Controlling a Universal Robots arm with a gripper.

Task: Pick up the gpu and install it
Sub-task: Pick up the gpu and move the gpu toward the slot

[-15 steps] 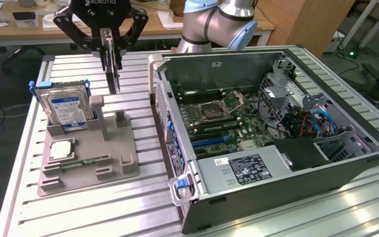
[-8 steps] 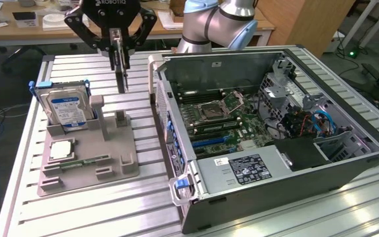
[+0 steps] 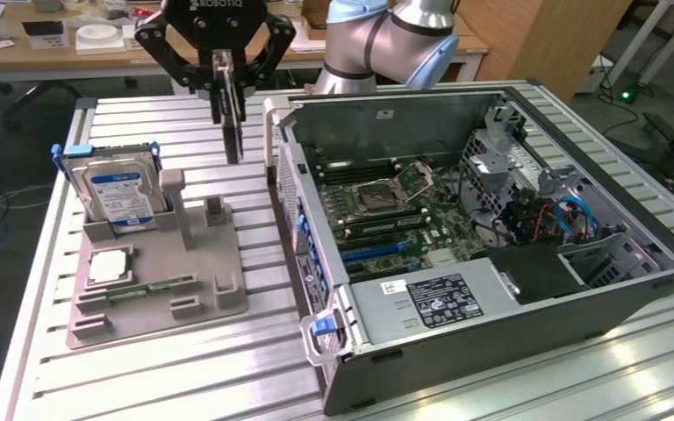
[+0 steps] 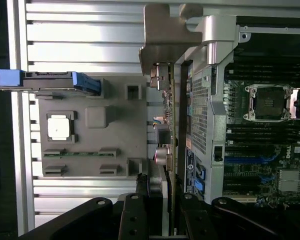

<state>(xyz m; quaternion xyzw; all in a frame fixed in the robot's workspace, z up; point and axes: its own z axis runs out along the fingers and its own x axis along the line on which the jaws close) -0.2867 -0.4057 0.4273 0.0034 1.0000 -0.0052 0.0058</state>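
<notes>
The gripper (image 3: 227, 79) is closed on the gpu (image 3: 233, 127), pinching its top edge. The thin dark card hangs straight down over the table (image 3: 138, 386) — between the grey stand (image 3: 185, 294) and the open computer case (image 3: 618, 294).

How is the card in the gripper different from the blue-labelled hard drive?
The card is thin and dark; the hard drive is thicker and silver, with a blue label. The card hangs in the air, clamped by the gripper; the hard drive sits in the grey holder. Both stand upright on edge.
</notes>
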